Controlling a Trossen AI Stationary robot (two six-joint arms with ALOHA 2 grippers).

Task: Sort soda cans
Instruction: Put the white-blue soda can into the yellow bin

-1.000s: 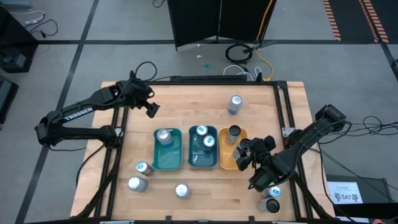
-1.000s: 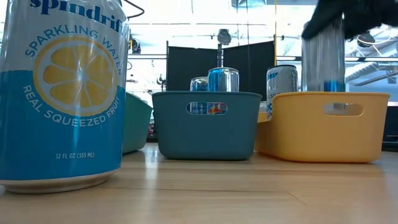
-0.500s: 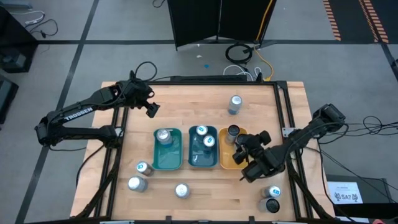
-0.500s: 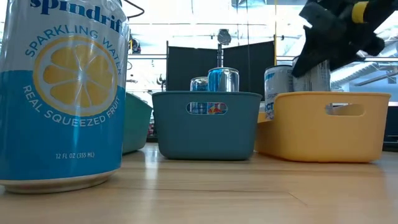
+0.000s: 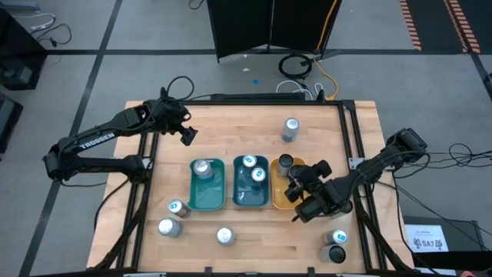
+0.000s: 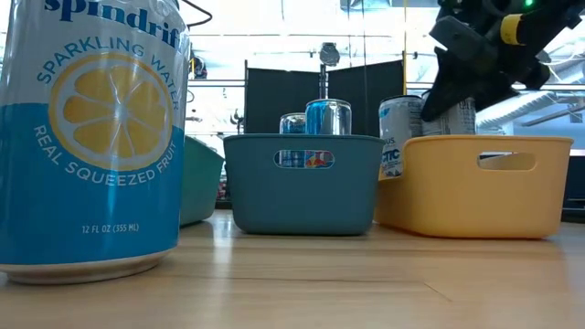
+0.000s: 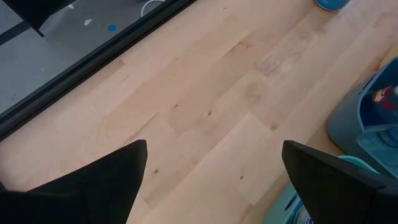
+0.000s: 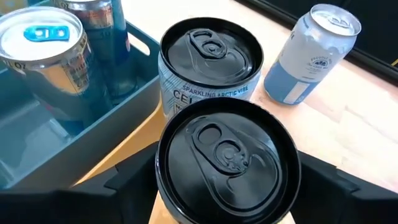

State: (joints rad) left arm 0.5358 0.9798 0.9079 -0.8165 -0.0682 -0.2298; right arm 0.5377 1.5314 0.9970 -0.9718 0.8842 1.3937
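High view: right gripper [image 5: 297, 187] has slid in over the orange tray [image 5: 278, 201] since a second ago.
Low view: my dark-topped can [image 6: 454, 116] now dips behind the tray wall, beside the one already there.
Right wrist: fingers still around it, easing open.
Left wrist: left gripper [image 7: 214, 168] spread, idle at the far edge.

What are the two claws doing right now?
Left gripper: open, empty, above bare table.
Right gripper: part open around a dark-topped can, over the orange tray.
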